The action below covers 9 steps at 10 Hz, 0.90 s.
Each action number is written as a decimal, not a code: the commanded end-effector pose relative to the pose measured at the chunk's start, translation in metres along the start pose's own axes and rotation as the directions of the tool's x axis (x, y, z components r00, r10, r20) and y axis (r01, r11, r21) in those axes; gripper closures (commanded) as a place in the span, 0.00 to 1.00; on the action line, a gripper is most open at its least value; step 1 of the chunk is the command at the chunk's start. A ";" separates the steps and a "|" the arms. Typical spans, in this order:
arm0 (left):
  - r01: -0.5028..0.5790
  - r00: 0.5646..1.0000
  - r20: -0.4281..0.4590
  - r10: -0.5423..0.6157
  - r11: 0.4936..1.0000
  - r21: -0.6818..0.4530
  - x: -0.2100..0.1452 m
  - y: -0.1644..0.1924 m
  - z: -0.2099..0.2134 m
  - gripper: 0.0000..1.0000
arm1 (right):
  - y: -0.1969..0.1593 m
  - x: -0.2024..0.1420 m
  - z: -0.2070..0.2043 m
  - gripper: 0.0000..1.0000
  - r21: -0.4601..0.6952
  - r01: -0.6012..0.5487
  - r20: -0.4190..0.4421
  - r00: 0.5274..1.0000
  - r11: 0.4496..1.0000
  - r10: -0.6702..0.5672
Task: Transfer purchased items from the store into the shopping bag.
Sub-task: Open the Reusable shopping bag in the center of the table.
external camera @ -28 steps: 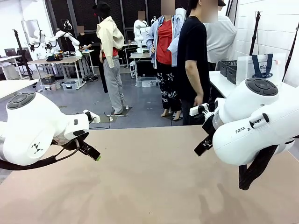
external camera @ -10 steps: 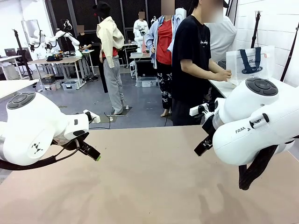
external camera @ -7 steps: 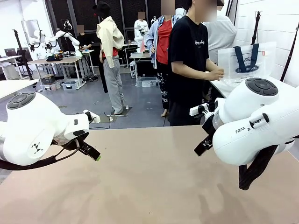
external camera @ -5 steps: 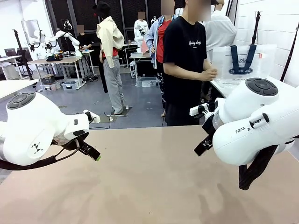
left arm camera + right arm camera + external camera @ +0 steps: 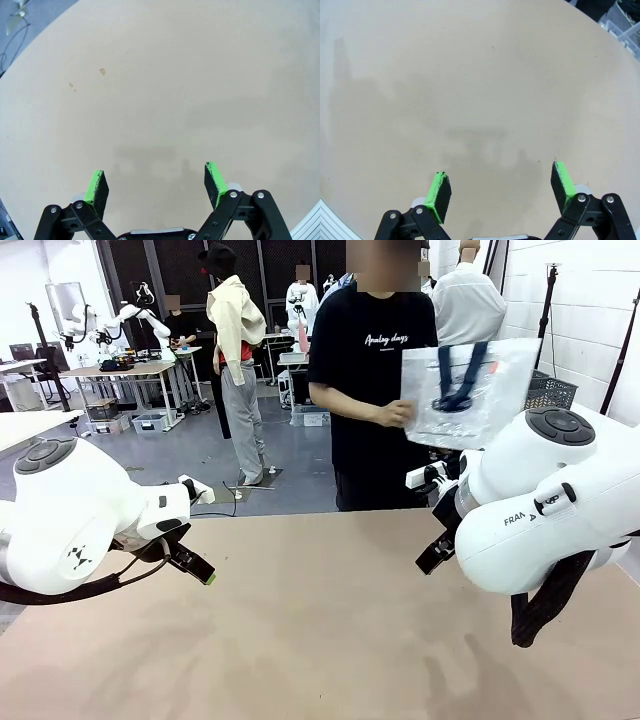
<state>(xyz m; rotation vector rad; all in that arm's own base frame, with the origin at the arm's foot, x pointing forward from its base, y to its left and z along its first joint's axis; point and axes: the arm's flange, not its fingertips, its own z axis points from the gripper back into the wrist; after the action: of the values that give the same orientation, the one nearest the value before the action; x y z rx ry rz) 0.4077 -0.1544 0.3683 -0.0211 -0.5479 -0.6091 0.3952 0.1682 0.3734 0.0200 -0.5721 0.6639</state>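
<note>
The tan table stretches under both arms. Beyond its far edge a person holds the shopping bag up in the air, well apart from both grippers and nearer the right one. It looks thin, light, floppy and slippery, so the dark strap handles seem the safest hold. The left gripper and right gripper hang wide open, holding nothing.

Translucent whitish plastic with dark navy strap handles: shopping bag. Black with pale chest lettering: person's T-shirt. Plain matte beige: table. Black with bright green pads: left gripper, right gripper. Glossy white: left arm, right arm.
</note>
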 end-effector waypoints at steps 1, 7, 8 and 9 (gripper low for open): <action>-0.003 1.000 0.000 0.003 1.000 0.000 -0.001 0.001 0.000 0.00 | 0.000 0.000 0.000 0.00 0.000 0.000 0.000 1.000 1.000 0.000; -0.003 1.000 0.000 0.003 1.000 0.000 -0.001 0.001 0.000 0.00 | 0.000 0.000 0.000 0.00 0.000 0.000 0.000 1.000 1.000 0.000; -0.003 1.000 0.000 0.003 1.000 0.000 -0.001 0.001 0.000 0.00 | 0.000 0.000 0.000 0.00 0.000 0.000 0.000 1.000 1.000 0.000; -0.003 1.000 0.000 0.003 1.000 0.000 -0.001 0.001 0.000 0.00 | 0.000 0.000 0.000 0.00 0.000 0.000 0.000 1.000 1.000 0.000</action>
<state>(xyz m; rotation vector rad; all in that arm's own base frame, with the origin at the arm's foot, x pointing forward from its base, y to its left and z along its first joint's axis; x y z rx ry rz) 0.4077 -0.1544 0.3683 -0.0211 -0.5479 -0.6091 0.3952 0.1682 0.3734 0.0200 -0.5721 0.6639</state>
